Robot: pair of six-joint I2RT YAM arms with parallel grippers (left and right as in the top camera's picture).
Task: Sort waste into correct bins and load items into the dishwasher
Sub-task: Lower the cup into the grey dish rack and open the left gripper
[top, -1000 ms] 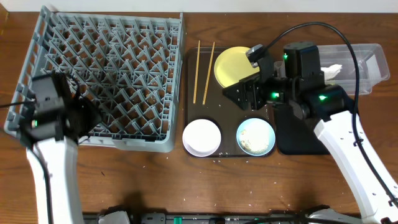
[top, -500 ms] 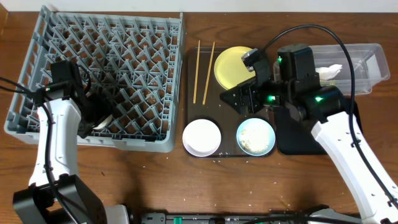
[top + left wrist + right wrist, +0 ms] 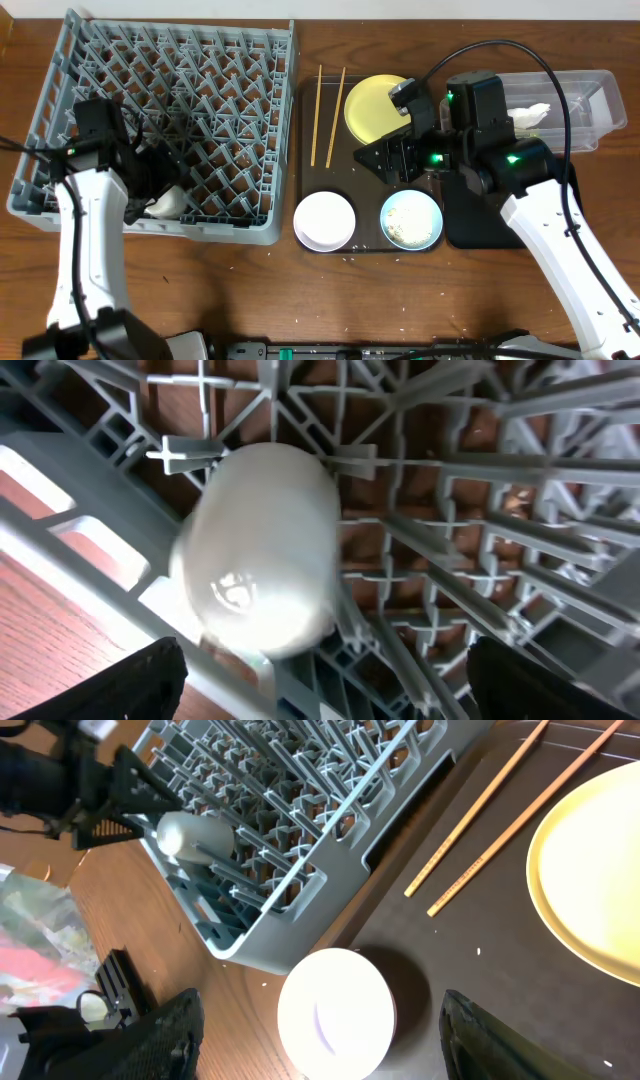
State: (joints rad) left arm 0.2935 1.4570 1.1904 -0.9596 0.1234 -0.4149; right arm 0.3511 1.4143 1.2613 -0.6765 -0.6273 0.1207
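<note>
The white cup (image 3: 265, 550) lies on its side among the pegs of the grey dishwasher rack (image 3: 160, 110), near its front left edge. My left gripper (image 3: 325, 695) hangs just above it, open, with both fingers clear of the cup. My right gripper (image 3: 335, 1040) is open over the brown tray, its fingers well clear of the white bowl (image 3: 335, 1015). On that tray are also two chopsticks (image 3: 327, 115), the yellow plate (image 3: 372, 105) and the light blue bowl (image 3: 411, 220) with whitish scraps.
The clear tub (image 3: 585, 95) at the back right holds a crumpled white napkin (image 3: 530, 114). The black tray (image 3: 470, 228) sits under my right arm, mostly hidden. Small crumbs dot the wooden table in front of the brown tray (image 3: 303, 150).
My left arm came down lower over the rack's front left part and its jaws opened wider; the cup now rests in the rack. The right arm shifted slightly left, then held still.
</note>
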